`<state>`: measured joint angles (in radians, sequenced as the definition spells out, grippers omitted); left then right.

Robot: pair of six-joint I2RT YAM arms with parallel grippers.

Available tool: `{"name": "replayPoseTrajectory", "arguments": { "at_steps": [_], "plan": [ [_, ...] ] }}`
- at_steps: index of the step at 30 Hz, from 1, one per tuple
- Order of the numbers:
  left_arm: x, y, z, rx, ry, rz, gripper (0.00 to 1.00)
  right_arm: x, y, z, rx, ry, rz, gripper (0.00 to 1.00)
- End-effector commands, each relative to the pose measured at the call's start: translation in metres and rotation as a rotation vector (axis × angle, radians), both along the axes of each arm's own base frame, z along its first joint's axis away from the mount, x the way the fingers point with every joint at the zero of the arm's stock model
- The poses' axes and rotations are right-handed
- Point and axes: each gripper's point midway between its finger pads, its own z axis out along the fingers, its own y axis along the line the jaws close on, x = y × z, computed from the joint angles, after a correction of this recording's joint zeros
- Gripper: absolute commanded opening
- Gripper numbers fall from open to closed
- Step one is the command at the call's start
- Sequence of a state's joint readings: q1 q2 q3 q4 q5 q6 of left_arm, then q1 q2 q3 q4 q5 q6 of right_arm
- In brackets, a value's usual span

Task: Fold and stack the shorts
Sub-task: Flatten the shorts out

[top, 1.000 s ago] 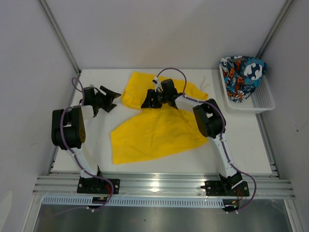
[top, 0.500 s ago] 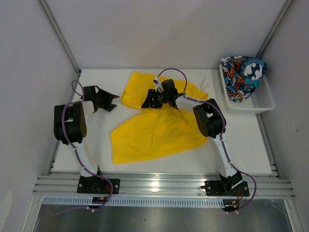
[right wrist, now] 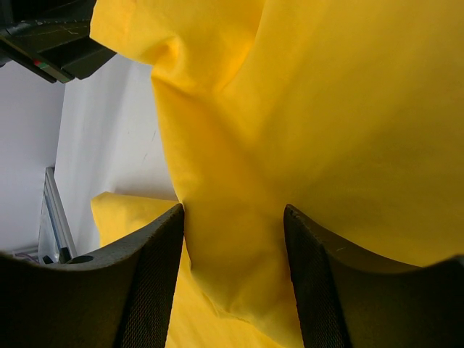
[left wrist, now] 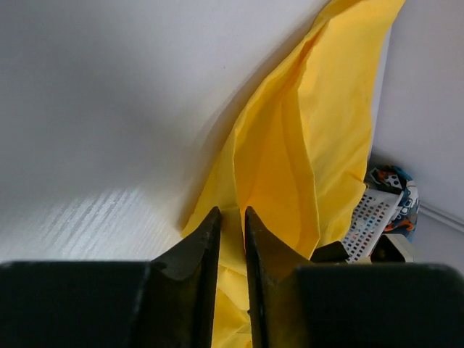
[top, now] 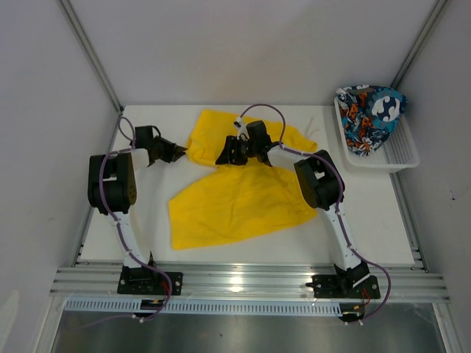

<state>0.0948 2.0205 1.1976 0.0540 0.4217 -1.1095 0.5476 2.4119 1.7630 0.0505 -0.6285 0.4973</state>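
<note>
The yellow shorts (top: 235,202) lie spread in the middle of the table, with one part folded back toward the rear (top: 210,125). My left gripper (top: 177,152) is at their left edge. In the left wrist view its jaws (left wrist: 230,212) have narrowed to a slim gap with the yellow cloth (left wrist: 290,145) in and beyond it. My right gripper (top: 223,156) is low over the shorts' middle. It stands open (right wrist: 233,210), straddling a raised fold of yellow cloth (right wrist: 239,246). The printed shorts (top: 368,114) sit bunched in the basket.
The white mesh basket (top: 401,153) stands at the back right against the wall, and shows in the left wrist view too (left wrist: 366,221). Grey walls close in the table on the left, rear and right. An aluminium rail (top: 243,279) runs along the near edge.
My left gripper has moved down and slightly right to the yellow shorts' left edge, and its jaws have narrowed from wide to a slim gap. The right arm has held still.
</note>
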Motion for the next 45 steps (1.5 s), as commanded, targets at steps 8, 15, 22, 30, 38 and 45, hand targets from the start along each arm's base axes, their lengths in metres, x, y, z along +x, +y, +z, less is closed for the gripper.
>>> {"name": "replayPoseTrajectory", "arguments": {
  "at_steps": [8, 15, 22, 30, 38, 45],
  "plan": [
    [0.002, -0.004, 0.009, 0.014, -0.032, -0.015, 0.0, -0.005, -0.006, -0.006, -0.019, 0.029, -0.007, 0.59],
    [0.001, 0.023, 0.008, 0.013, -0.02, 0.027, 0.0, -0.002, -0.016, -0.016, -0.053, 0.042, -0.036, 0.58],
    [-0.003, 0.049, 0.005, 0.029, -0.013, 0.058, 0.0, -0.004, -0.023, -0.03, -0.098, 0.083, -0.05, 0.58],
    [-0.006, 0.057, -0.004, 0.037, 0.003, 0.042, 0.01, -0.006, -0.024, -0.025, -0.108, 0.073, -0.042, 0.6],
    [-0.019, 0.052, 0.048, 0.127, -0.103, 0.007, 0.71, -0.012, 0.006, 0.027, -0.075, -0.025, 0.025, 0.66],
    [-0.021, 0.027, 0.03, 0.008, -0.028, -0.021, 0.71, -0.013, 0.006, 0.021, -0.082, -0.002, 0.013, 0.65]
  ]
}}
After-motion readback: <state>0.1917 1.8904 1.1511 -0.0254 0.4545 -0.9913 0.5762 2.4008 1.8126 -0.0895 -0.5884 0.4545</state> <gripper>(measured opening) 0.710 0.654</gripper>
